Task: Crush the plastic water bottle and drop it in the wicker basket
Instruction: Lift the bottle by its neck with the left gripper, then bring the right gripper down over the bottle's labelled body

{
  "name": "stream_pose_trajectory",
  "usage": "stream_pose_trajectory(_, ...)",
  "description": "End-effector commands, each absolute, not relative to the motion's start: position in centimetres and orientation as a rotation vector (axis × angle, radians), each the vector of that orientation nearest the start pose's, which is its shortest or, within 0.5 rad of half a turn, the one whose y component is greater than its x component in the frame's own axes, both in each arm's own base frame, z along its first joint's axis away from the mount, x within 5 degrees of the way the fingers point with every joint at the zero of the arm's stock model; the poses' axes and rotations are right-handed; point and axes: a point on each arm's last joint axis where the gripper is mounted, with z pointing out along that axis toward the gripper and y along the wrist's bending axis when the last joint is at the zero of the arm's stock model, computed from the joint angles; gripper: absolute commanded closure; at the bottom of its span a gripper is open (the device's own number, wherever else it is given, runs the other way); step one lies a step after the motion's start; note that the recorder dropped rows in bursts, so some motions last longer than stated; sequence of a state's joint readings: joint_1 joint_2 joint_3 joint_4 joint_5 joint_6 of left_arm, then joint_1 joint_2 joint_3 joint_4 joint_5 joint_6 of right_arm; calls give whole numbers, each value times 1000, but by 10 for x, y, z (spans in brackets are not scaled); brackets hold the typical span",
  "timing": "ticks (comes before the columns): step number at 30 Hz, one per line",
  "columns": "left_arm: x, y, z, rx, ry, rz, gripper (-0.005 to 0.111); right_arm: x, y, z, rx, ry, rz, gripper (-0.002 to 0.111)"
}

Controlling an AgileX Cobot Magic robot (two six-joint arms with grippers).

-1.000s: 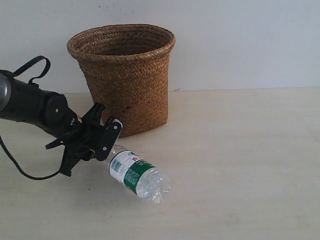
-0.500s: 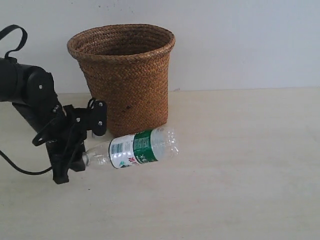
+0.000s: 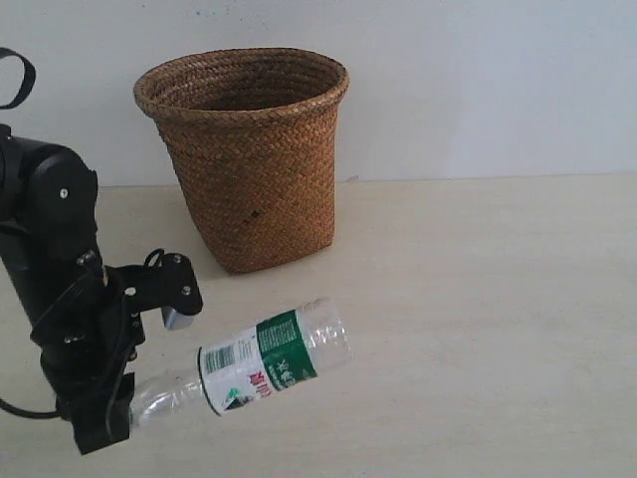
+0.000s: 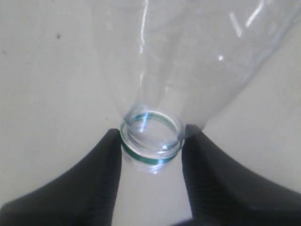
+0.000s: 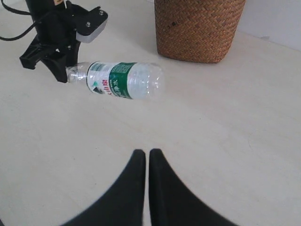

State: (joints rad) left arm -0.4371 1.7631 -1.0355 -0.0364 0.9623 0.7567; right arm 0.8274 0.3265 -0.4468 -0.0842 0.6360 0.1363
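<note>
Pinching plastic water bottle [image 3: 261,363] by neck, left gripper [image 4: 150,141]; long axis runs rightward, toward right gripper [image 5: 146,157], pressed together.

Right of the wicker basket [image 3: 249,169] the worktop [image 3: 488,319] lies open; front-left, the left tool [image 3: 134,400] and plastic water bottle [image 3: 264,363] obstruct.

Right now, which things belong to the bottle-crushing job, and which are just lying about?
Job: plastic water bottle, neck gripped by left gripper; wicker basket; right gripper, shut, empty.
Just there: table; wall.
</note>
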Motion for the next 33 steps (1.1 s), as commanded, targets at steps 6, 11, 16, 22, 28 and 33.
stream_pose_trajectory(6, 255, -125, 158, 1765, 2721, -77, 103, 53, 50, 296, -667, 1773, 568, 108)
stream_pose_trajectory(11, 255, -124, 158, 1773, 2717, -65, 103, 58, 59, 309, -467, 1720, 789, 108)
stream_pose_trajectory(16, 255, -123, 158, 1781, 2717, -59, 103, 83, 87, 290, -513, 1920, 717, 108)
stream_pose_trajectory(22, 251, -121, 158, 1819, 2756, -60, 103, 132, 141, 280, -567, 2223, 595, 108)
stream_pose_trajectory(28, 248, -116, 159, 1838, 2816, -15, 103, 183, 197, 287, -813, 2305, 430, 108)
stream_pose_trajectory(33, 251, -113, 159, 1770, 2850, 70, 103, 212, 231, 292, -944, 2280, 388, 108)
